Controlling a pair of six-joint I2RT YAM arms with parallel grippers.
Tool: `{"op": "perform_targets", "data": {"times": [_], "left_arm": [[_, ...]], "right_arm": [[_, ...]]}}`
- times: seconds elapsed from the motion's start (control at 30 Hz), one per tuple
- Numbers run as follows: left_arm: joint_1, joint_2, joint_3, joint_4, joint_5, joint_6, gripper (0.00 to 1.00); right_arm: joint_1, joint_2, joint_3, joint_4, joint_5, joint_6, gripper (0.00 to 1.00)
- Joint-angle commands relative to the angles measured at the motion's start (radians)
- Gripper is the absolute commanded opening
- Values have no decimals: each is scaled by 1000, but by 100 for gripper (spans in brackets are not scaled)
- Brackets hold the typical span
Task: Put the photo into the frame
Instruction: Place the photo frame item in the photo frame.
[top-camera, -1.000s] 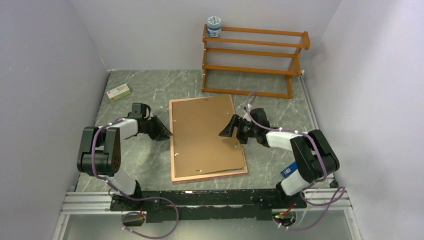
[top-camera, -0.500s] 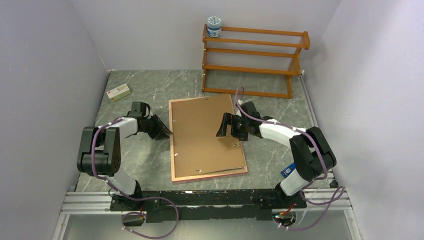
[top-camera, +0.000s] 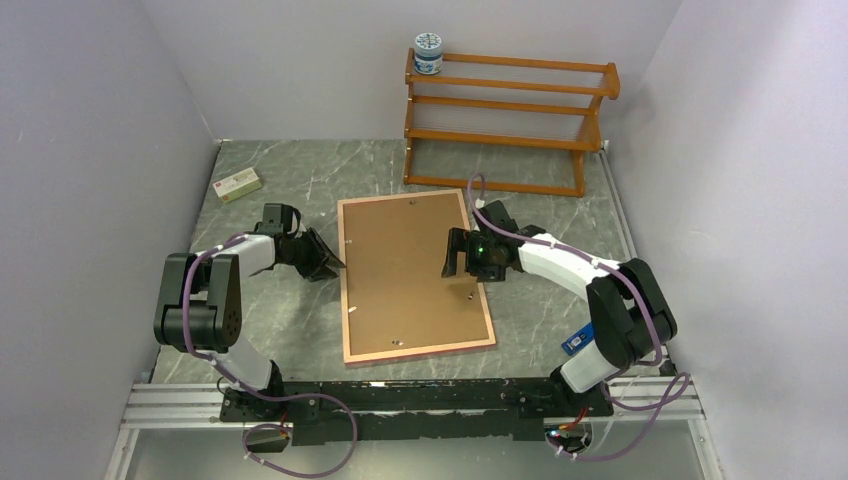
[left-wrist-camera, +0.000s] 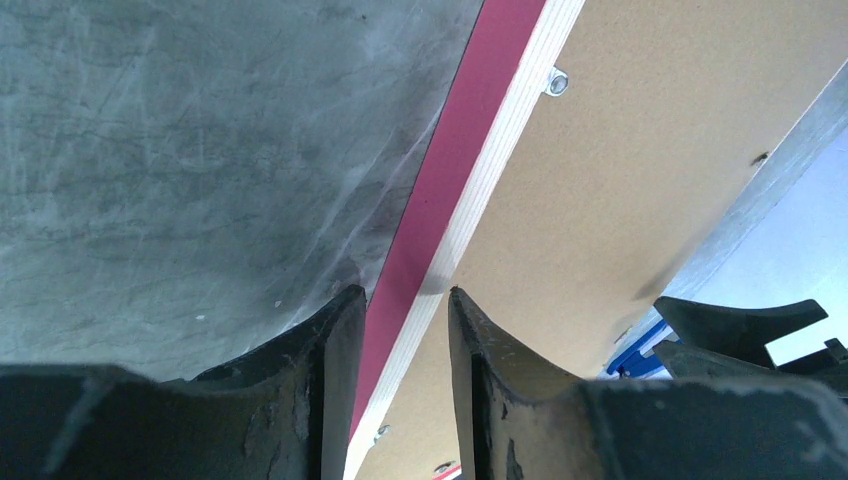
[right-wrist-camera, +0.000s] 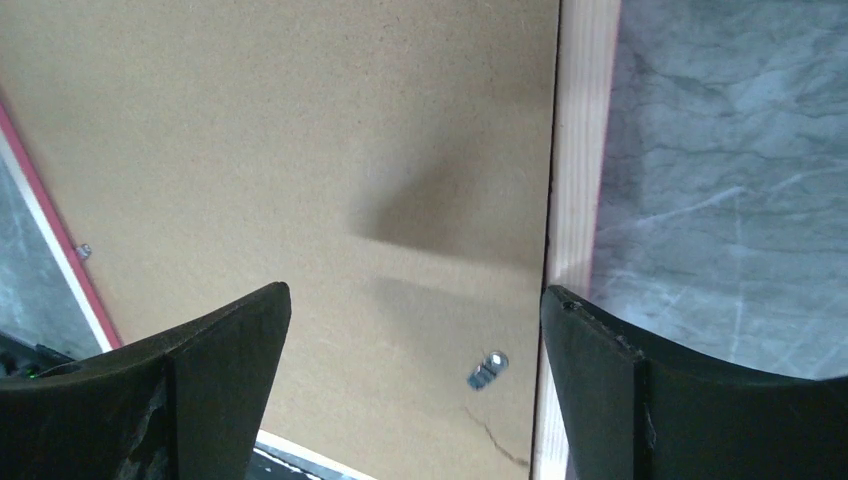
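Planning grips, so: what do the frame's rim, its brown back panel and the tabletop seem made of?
The frame rim: pale wood, likely bare, faint grain; outer side painted pink. The back panel: probably matte fibreboard, speckled brown. The tabletop: grey, veined, marble-look; stone or laminate, unclear.

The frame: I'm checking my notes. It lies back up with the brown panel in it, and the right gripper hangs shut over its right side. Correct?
Not quite. The right gripper is open, fingers spread wide, as the right wrist view shows. The rest holds: the frame lies back up with the brown panel in it.
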Motion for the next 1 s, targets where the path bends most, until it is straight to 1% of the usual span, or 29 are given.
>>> {"op": "perform_targets", "data": {"times": [0.0,0.23,0.37,0.57,0.77,0.9,0.97], "left_arm": [[5,-22,20,3,2,16,42],[5,-30,20,-7,-3,22,45],[5,-33,17,-10,-11,25,46],[5,-35,-2,-5,-17,38,47],[-8,-85,-44,-20,-10,63,48],[-44,-119,-73,-33,-50,61,47],[-63,-122,-79,-35,-63,59,46]], "right_arm": [[4,-36,43,-48,59,-28,99],[3,-28,48,-53,113,-30,99],[4,-41,45,-48,157,-30,97],[3,-4,56,-78,231,-86,93],[15,-17,32,-98,239,-114,95],[24,6,30,-104,233,-118,95],[29,18,31,-102,224,-117,93]]}}
